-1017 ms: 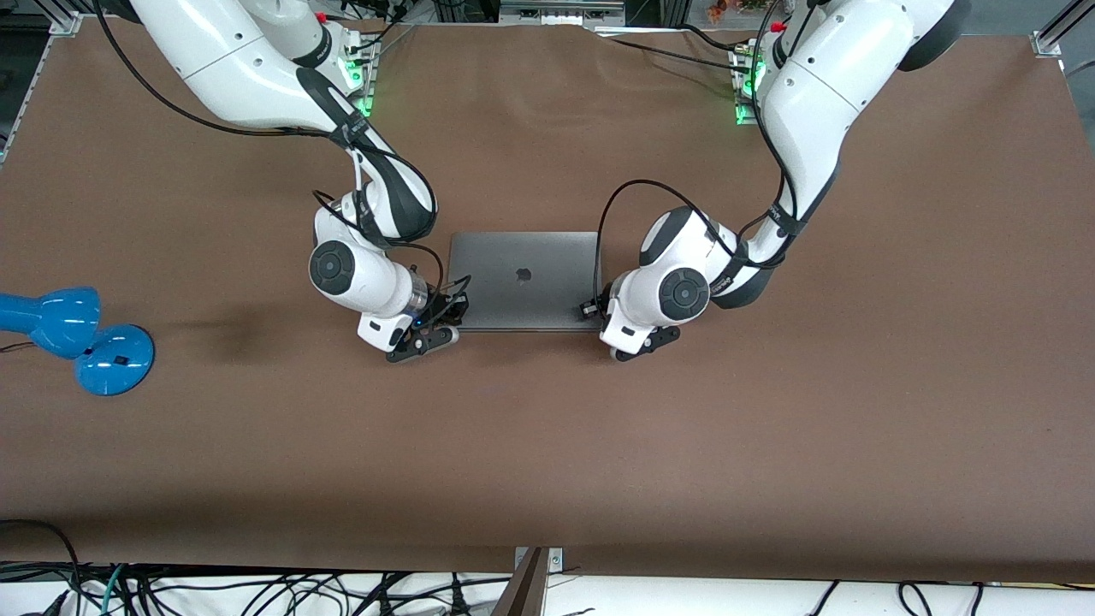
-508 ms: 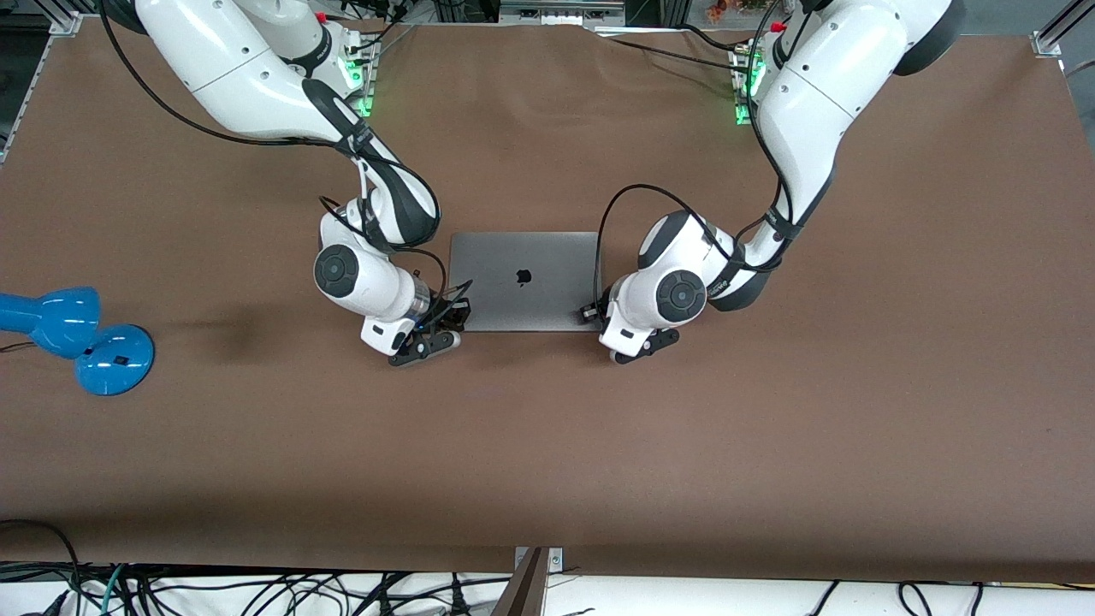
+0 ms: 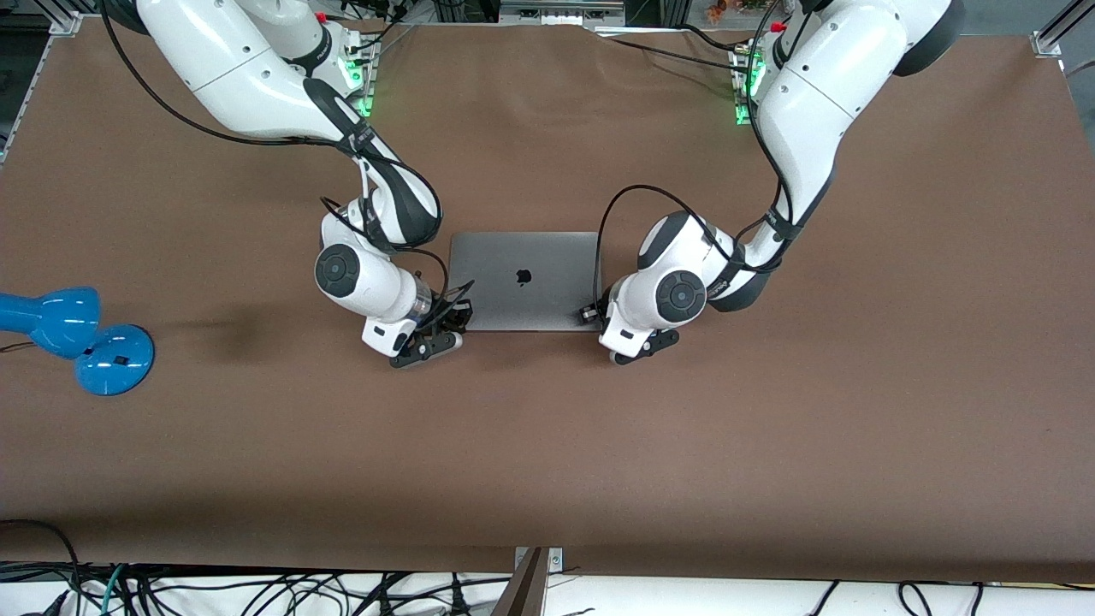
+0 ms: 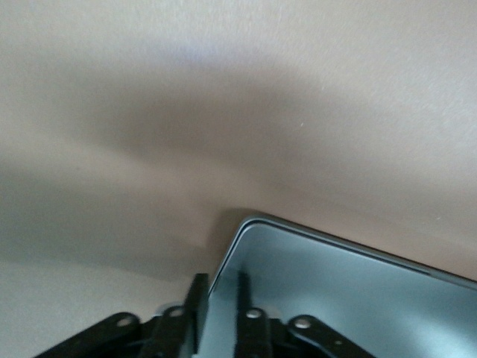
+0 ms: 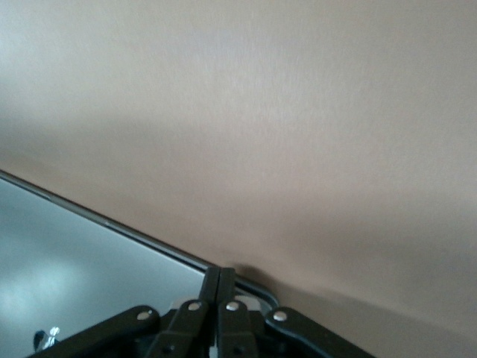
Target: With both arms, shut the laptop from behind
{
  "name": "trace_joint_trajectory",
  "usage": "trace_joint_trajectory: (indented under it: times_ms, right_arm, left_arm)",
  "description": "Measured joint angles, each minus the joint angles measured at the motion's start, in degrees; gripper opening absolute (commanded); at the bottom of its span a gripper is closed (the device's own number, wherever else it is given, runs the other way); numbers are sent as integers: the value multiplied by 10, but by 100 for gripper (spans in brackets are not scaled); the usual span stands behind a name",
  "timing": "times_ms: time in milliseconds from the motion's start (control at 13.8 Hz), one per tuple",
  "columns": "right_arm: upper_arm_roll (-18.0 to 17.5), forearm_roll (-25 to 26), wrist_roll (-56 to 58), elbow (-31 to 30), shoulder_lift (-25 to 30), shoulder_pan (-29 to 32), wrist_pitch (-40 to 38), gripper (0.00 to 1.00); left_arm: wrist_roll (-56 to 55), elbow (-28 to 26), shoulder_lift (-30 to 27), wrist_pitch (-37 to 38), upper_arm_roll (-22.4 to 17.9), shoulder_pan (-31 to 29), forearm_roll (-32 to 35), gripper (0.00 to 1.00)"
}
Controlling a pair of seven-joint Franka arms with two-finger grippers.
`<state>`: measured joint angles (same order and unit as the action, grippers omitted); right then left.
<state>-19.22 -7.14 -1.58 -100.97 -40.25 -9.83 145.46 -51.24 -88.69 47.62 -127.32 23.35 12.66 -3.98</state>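
Note:
The laptop (image 3: pixel 522 278) lies closed and flat on the brown table, its grey lid with the dark apple logo facing up. My left gripper (image 3: pixel 590 312) is at the lid's corner nearest the front camera, on the left arm's side. In the left wrist view (image 4: pixel 220 287) its fingers (image 4: pixel 197 298) stand a narrow gap apart, astride the edge of the lid (image 4: pixel 335 298). My right gripper (image 3: pixel 459 316) is at the other near corner. In the right wrist view (image 5: pixel 221 277) its fingers are pressed together over the corner of the lid (image 5: pixel 74 276).
A blue desk lamp (image 3: pixel 77 338) lies at the right arm's end of the table. Loose cables (image 3: pixel 257 590) hang along the table's edge nearest the front camera. Brown table surface (image 3: pixel 547 445) stretches between the laptop and that edge.
Both hands have shifted very slightly inward at the laptop's near corners. The lid lies flat in the later two frames; in the earliest it is still slightly raised.

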Motion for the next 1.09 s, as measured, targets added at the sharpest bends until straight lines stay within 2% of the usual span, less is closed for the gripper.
trace_joint_trajectory:
  times_ms: [73, 145, 363, 581, 872, 1089]
  right_arm:
    - [0, 0, 0, 9, 1, 0, -7, 48]
    - [1, 0, -1, 18, 3, 0, -23, 59]
    - [12, 0, -3, 40, 33, 0, -100, 80]
    - [43, 0, -4, 52, 102, 5, -220, 98]
    - [63, 8, -5, 71, 191, 38, -382, 100]
    - [90, 35, -5, 83, 240, 49, -456, 100]
  left_arm:
    - [0, 4, 0, 0, 0, -1, 10, 100]
    - [0, 8, -2, 0, 0, -3, 16, 100]
    - [1, 14, -22, 29, 0, -8, 18, 100]
    - [29, 16, -72, 98, 0, -17, 18, 100]
    - [84, 5, -152, 198, -1, -48, 37, 100]
    - [111, -38, -221, 218, -1, -72, 66, 100]
